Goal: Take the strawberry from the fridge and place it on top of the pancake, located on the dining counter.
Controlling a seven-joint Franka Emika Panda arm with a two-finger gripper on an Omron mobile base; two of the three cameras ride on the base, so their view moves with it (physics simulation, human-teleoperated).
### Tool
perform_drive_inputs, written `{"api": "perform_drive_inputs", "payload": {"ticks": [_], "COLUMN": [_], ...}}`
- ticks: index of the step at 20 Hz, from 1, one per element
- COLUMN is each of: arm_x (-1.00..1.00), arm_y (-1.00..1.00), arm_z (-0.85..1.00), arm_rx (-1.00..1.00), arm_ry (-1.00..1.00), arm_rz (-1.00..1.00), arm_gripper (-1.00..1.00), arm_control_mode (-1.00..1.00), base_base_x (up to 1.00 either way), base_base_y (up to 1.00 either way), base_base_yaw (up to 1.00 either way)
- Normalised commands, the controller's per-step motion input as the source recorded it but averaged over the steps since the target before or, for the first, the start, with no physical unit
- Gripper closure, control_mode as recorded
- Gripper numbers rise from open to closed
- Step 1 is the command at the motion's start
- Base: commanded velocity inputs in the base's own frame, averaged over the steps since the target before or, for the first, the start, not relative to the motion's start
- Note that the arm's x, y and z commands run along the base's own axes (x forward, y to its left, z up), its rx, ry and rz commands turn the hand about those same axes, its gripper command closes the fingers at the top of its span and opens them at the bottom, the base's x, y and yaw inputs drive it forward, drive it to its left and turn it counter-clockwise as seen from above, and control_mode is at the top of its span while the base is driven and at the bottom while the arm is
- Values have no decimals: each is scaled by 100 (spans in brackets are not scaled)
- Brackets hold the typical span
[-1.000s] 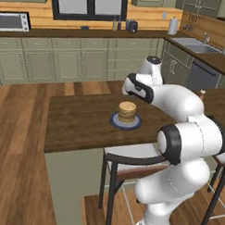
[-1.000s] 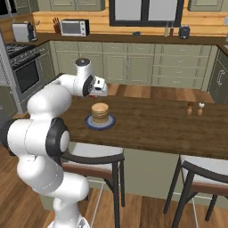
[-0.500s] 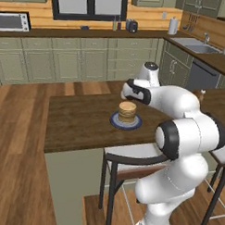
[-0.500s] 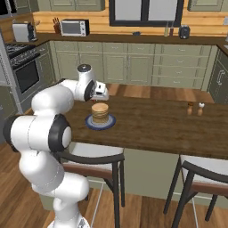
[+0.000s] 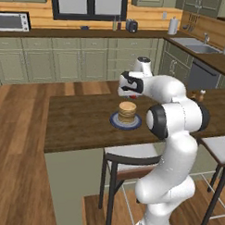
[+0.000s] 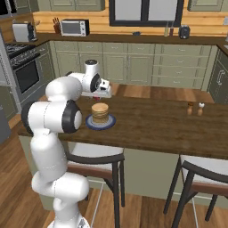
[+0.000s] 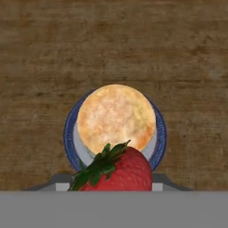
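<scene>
Presently, item in transit: we list the small red cone-shaped strawberry with green leaves [image 7: 116, 171], sitting between the jaws at the near edge of the hand view.
Hand: the white arm's dark two-finger gripper [image 5: 128, 92] is clamped on the strawberry; from the left base view we see a speck of red under the hand.
Destination: the stack of round tan-brown pancakes [image 7: 116, 118] on its round blue-grey plate [image 7: 68, 133], standing on the long dark brown wooden dining counter [image 5: 77, 122].
Position: the gripper hangs above the counter just beyond the stack, near it but not touching; from the right base view the hand [image 6: 101, 89] sits a little higher than the pancake [image 6: 100, 112].
Change: over the last second we record the hand drawing in from farther off, closer to the stack; the grip has not altered.
Meaning: we judge the carry nearly complete; centring over the top pancake, lowering and release remain.
Caution: the fruit is rounded and may roll off if dropped from height.
Also present: two small shakers [image 6: 195, 108] farther along the counter, close together.
</scene>
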Motion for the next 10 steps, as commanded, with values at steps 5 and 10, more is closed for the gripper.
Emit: {"api": "perform_drive_inputs", "payload": {"ticks": [5,10], "arm_x": [29,28], "arm_y": [0,0], "arm_z": [-25,-30], "arm_rx": [0,-1], "arm_ry": [21,8], "arm_rz": [0,0], "arm_gripper": [100,100], "arm_control_mode": [-100,-100], "base_base_x": [0,0], "base_base_y": [0,0], "base_base_yaw": [0,0]}}
